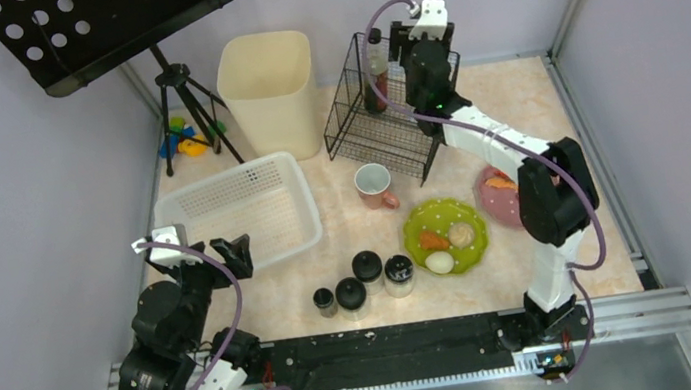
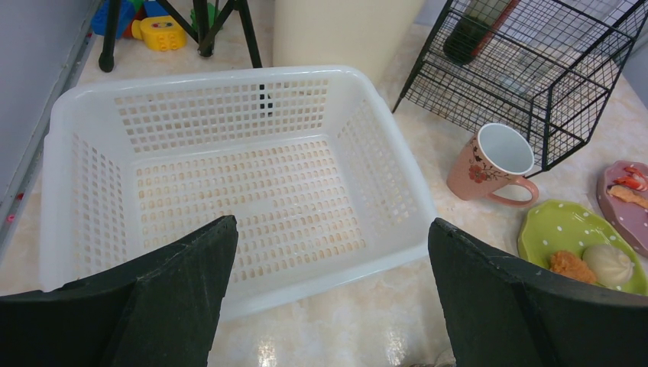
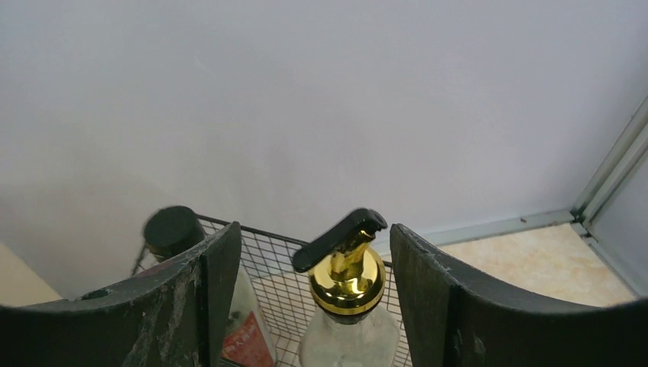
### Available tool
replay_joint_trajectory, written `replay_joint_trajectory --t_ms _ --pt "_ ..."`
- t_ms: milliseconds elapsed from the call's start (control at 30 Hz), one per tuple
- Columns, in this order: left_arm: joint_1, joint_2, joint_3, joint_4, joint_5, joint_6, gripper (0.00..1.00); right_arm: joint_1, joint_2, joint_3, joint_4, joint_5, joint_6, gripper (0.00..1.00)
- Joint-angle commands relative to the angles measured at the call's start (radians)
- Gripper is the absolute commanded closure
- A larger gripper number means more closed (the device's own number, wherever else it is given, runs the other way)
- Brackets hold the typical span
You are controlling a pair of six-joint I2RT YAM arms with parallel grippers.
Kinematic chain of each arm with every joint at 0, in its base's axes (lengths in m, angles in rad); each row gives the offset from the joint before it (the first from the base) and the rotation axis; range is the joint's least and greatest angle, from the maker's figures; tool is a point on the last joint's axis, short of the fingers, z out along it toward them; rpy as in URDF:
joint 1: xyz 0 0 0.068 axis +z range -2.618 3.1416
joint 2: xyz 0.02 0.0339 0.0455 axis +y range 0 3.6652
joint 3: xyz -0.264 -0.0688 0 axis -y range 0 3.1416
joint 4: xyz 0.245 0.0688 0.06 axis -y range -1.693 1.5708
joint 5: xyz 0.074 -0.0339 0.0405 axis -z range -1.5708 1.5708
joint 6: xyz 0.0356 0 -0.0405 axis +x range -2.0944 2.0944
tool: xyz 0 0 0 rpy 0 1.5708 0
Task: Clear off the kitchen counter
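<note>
right claw [image 1: 403,46] is hanging over the wire rack [image 1: 382,120] at the far edge of the kitchen counter [image 1: 352,234] in the overhead view. that marble counter is filling the whole floor of the cell and it's carrying plenty: a mug [image 1: 376,186], a green plate [image 1: 413,226] and a pink plate [image 1: 494,201] with food, plus four black-lidded jars [image 1: 367,273]. left claw [image 1: 199,249] is held high by the white basket [image 1: 242,209]. we're thinking the right arm's elbow is the sneaky risk here, since it's hovering right above the pink plate and a sloppy pull-back could clip it.

from the left wrist view, we're seeing that claw spread wide with nothing in it, looking down into the basket, which is empty. no real worry there unless it's dropping onto the near rim and shoving the basket toward the mug.

from the right wrist view, the claw is standing apart around a pump bottle [image 3: 348,275] with a gold collar. there's a clear gap on the side toward the dark bottle [image 3: 174,229], and the other finger is sitting just beside the collar. we can't tell if it's touching. we're guessing the trouble is that black spout: it's poking sideways, so a crooked lift could hook it and drag or tip the bottle in the rack, maybe knocking its dark neighbour too.
</note>
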Motion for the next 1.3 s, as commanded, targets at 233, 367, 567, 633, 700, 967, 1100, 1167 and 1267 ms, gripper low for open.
replay_joint_trajectory --t_ms 233,367,567,633,700,967,1100,1167,1267 --pt "0.0 -0.008 -0.011 0.05 0.006 0.009 0.01 0.171 -0.271 -0.012 0.073 0.022 -0.225 0.27" --pt "0.0 -0.01 -0.011 0.05 0.003 0.008 0.01 0.228 -0.392 -0.073 -0.024 -0.02 -0.21 0.27" --pt "-0.001 -0.014 -0.013 0.049 -0.001 0.006 0.01 0.239 -0.529 -0.153 -0.271 -0.184 -0.061 0.28" --pt "-0.001 -0.014 -0.013 0.049 -0.002 0.006 0.01 0.24 -0.56 -0.173 -0.364 -0.238 -0.021 0.28" --pt "-0.002 -0.015 -0.013 0.049 -0.002 0.006 0.01 0.24 -0.583 -0.179 -0.443 -0.263 0.034 0.28" --pt "-0.002 -0.027 -0.012 0.047 -0.011 0.005 0.01 0.243 -0.685 -0.304 -0.615 -0.404 0.142 0.28" --pt "-0.001 -0.025 -0.013 0.047 -0.007 0.006 0.01 0.249 -0.743 -0.37 -0.681 -0.504 0.163 0.28" --pt "-0.002 -0.021 -0.014 0.049 -0.006 0.006 0.01 0.255 -0.767 -0.391 -0.731 -0.548 0.169 0.28" --pt "-0.002 -0.019 -0.014 0.049 0.0 0.006 0.01 0.264 -0.811 -0.429 -0.796 -0.578 0.187 0.28"
